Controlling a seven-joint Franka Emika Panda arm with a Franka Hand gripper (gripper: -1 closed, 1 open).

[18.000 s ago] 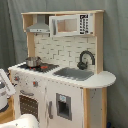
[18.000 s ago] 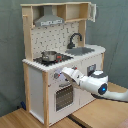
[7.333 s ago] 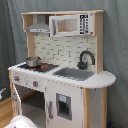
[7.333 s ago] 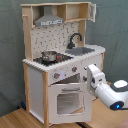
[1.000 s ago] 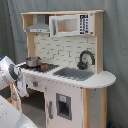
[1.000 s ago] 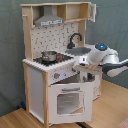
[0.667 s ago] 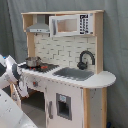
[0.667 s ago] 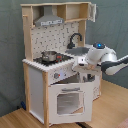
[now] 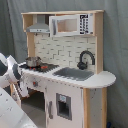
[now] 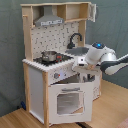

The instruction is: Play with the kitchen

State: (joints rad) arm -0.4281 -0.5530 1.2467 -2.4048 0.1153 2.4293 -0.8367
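The kitchen (image 10: 55, 65) fills the middle of both exterior views, its oven door (image 10: 67, 102) ajar, and your arm (image 10: 102, 57) has swung sideways to the counter edge at right centre, so knobs or sink look next; gripper (image 10: 79, 64) state, I cannot tell.

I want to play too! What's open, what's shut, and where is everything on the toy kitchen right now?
Oven door: partly open, tilted outward.
Pot: upright on the stovetop.
Sink: nothing seen in it.
Faucet: upright behind the sink.
Cupboard door: shut.
Gripper: at the kitchen's front edge, above the oven door.
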